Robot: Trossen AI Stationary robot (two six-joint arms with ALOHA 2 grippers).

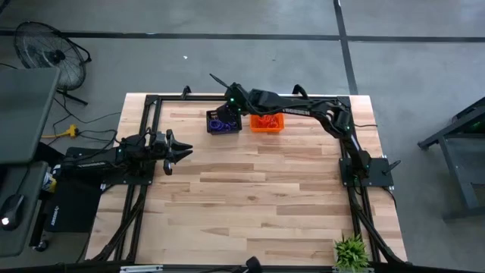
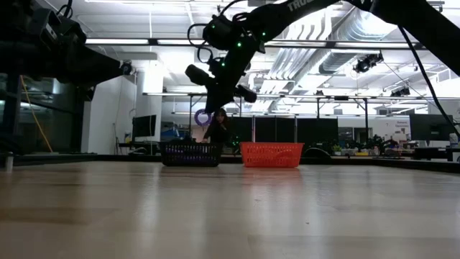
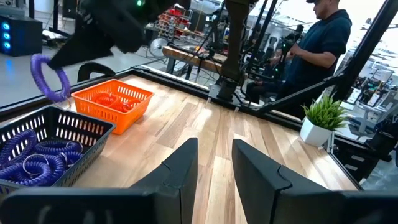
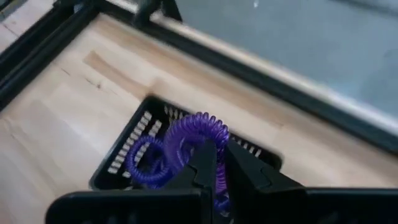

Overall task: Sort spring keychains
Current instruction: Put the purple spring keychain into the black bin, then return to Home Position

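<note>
My right gripper (image 4: 221,167) is shut on a purple spring keychain (image 4: 198,134) and hovers over the black mesh basket (image 1: 223,121) at the table's far side. The low view shows the loop (image 2: 202,117) hanging clear above the basket's rim (image 2: 190,147). Several purple keychains (image 3: 31,165) lie in the black basket. The orange basket (image 1: 267,123) beside it holds orange ones (image 3: 112,99). My left gripper (image 3: 214,168) waits open and level at the table's left edge, with nothing between its fingers. My right gripper pinches the purple keychain's coil (image 4: 214,146) between its two fingers (image 4: 202,163). The fingers slant downward toward the table's far edge. The looped coil juts out past the fingertips and hangs clear of the basket and the keychains below it.
A black rail frame (image 1: 151,102) borders the table. A small potted plant (image 1: 351,252) stands at the near right corner. Beyond the table's right side a person (image 3: 317,43) stands at a bench. Bare wood (image 1: 258,197) fills the middle and near part.
</note>
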